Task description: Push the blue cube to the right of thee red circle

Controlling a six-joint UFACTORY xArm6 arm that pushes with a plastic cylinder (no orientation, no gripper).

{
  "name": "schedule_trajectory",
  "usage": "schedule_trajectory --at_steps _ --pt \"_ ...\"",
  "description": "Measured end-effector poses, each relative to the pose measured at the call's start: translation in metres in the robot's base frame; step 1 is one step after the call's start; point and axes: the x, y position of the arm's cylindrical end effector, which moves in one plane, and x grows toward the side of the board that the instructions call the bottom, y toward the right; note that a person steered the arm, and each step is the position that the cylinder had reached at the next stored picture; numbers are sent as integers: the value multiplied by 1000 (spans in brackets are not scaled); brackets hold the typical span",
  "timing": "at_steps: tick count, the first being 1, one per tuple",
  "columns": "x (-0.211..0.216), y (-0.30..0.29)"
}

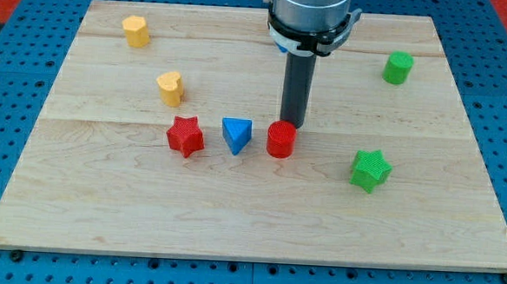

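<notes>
The red circle (280, 140) lies near the board's middle. My tip (292, 125) sits right at its upper right edge, touching or nearly touching it. A blue triangle-shaped block (236, 134) lies just left of the red circle. No blue cube shows clearly. A small blue patch (278, 46) peeks out at the left edge of the arm's head near the view's top, and most of it is hidden.
A red star (185, 136) lies left of the blue triangle. A yellow heart (169, 88) and a yellow hexagon (136, 31) are at upper left. A green circle (397, 68) is at upper right, and a green star (371, 170) is at right.
</notes>
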Motion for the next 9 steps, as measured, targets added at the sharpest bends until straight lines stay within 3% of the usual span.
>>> schedule_trajectory --at_steps 2,4,5,6,8,9 --pt "-28 -3" --pt "-105 -3" --pt "-139 -29" --pt "-145 -84" --pt "-216 -55" --pt "-215 -15"
